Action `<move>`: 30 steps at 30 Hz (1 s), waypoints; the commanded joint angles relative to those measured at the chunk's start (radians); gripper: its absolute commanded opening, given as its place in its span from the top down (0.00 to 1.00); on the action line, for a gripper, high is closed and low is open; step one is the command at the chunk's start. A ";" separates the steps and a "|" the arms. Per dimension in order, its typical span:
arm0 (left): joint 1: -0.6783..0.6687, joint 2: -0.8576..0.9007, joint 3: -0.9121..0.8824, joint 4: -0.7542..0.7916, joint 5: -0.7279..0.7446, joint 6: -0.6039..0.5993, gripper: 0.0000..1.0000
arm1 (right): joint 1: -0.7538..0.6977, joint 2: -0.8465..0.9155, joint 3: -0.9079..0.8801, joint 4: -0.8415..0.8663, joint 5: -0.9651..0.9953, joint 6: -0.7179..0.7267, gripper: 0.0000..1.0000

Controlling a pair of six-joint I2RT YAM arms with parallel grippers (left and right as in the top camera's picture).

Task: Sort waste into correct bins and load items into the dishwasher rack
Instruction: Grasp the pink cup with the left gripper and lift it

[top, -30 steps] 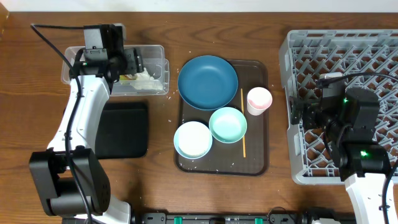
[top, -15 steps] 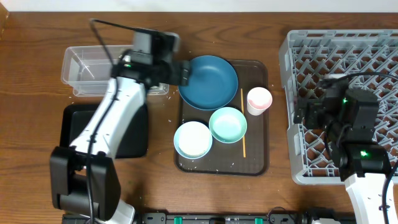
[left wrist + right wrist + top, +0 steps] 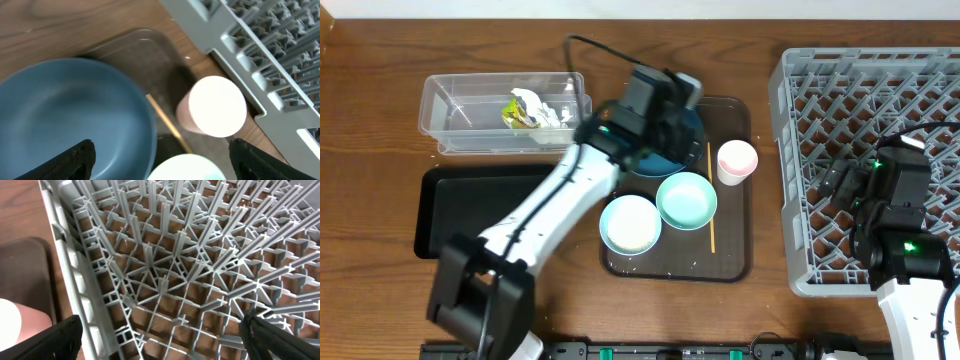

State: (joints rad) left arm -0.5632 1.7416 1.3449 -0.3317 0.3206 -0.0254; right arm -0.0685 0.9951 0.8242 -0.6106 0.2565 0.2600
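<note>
jaws spread wide and empty, the left gripper [image 3: 167, 160] hangs over the dark blue plate [image 3: 65, 110] on the brown serving tray [image 3: 732, 262], beside the pinkish-white cup [image 3: 215, 107]; the right gripper [image 3: 165, 340], equally wide, hovers above the grey dishwasher rack [image 3: 165, 270]; crumpled tissue [image 3: 538, 106] and yellow-green wrapper [image 3: 513, 113] lie in the clear tub [image 3: 435, 112].

The tub [image 3: 445, 112] lies behind the shallow tray [image 3: 460, 210] at left, the serving tray [image 3: 732, 250] holding the cup [image 3: 737, 160] centre, the rack [image 3: 800, 140] right.
</note>
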 commanded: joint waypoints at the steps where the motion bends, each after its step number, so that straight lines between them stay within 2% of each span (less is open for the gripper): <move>1: -0.065 0.063 -0.002 0.023 -0.093 -0.002 0.12 | -0.011 0.000 0.023 0.000 0.019 0.024 0.01; 7: -0.138 0.158 -0.002 0.069 -0.151 -0.002 0.13 | -0.011 0.000 0.023 0.000 -0.002 0.024 0.01; 10: -0.150 0.203 -0.002 0.080 -0.154 -0.002 0.20 | -0.011 0.000 0.023 -0.003 -0.002 0.024 0.01; 13: -0.151 0.231 -0.002 0.081 -0.154 -0.002 0.30 | -0.011 0.000 0.023 -0.003 -0.002 0.024 0.01; 21: -0.151 0.236 -0.002 0.086 -0.153 -0.002 0.73 | -0.011 0.000 0.023 -0.003 -0.002 0.024 0.01; 26: -0.151 0.230 -0.002 0.084 -0.153 -0.003 0.88 | -0.011 0.000 0.023 -0.003 -0.002 0.023 0.01; 30: -0.143 0.203 0.001 0.082 -0.148 -0.030 0.94 | -0.011 0.000 0.023 -0.002 -0.002 0.023 0.01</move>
State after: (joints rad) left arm -0.7155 1.9724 1.3449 -0.2455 0.1799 -0.0349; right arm -0.0685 0.9951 0.8246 -0.6125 0.2546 0.2707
